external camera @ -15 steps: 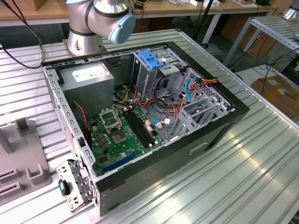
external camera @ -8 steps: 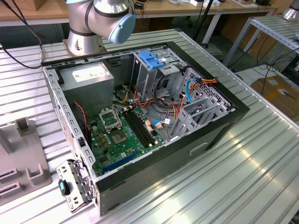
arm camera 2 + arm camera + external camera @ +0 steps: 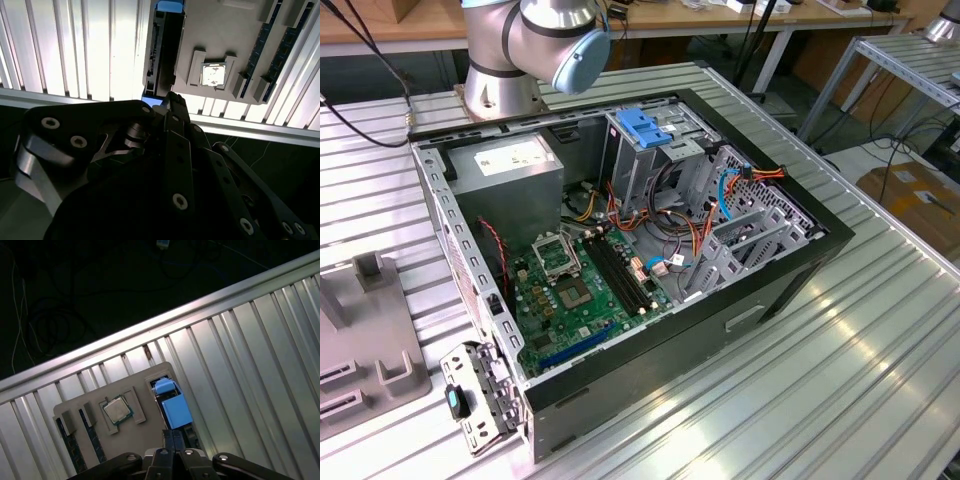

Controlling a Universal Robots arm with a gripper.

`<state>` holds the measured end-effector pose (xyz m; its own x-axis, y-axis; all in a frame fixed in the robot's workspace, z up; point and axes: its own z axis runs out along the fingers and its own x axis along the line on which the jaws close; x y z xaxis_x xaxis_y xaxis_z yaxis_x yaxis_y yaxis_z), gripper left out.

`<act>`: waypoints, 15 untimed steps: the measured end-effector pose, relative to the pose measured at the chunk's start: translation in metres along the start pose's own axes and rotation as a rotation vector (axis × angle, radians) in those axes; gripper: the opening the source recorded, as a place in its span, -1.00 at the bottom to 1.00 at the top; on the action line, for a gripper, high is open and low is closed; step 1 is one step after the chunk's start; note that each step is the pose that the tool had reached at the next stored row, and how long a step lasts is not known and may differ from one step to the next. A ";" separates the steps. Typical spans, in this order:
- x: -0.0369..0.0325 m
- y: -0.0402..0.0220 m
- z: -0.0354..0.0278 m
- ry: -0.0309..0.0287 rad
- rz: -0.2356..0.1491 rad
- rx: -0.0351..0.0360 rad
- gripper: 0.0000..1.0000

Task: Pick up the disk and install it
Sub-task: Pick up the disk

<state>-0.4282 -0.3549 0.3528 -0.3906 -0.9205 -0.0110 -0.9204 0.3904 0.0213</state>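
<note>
The disk (image 3: 174,409) stands on edge in a grey tray (image 3: 140,440) on the ribbed counter (image 3: 250,365), blue rail up, likely for easy gripping; the pincer (image 3: 173,440) hovers close by, narrow and holding nothing.

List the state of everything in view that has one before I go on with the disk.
disk: standing on edge in a slot of the grey holder, not installed.
gripper: close by the disk's end; contact cannot be told.
processor chip: lying flat in a holder recess.
memory sticks: on edge in holder slots.
computer case: on its side, panel off, inside exposed.
</note>
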 end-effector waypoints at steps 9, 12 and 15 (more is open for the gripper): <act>0.0000 0.0000 0.0000 0.0003 -0.014 -0.0002 -0.79; 0.0000 0.0000 0.0000 0.0011 -0.052 -0.0006 -0.79; 0.0000 0.0000 0.0001 0.0023 -0.107 -0.0012 -0.79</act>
<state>-0.4281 -0.3549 0.3527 -0.2904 -0.9569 -0.0110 -0.9568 0.2901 0.0213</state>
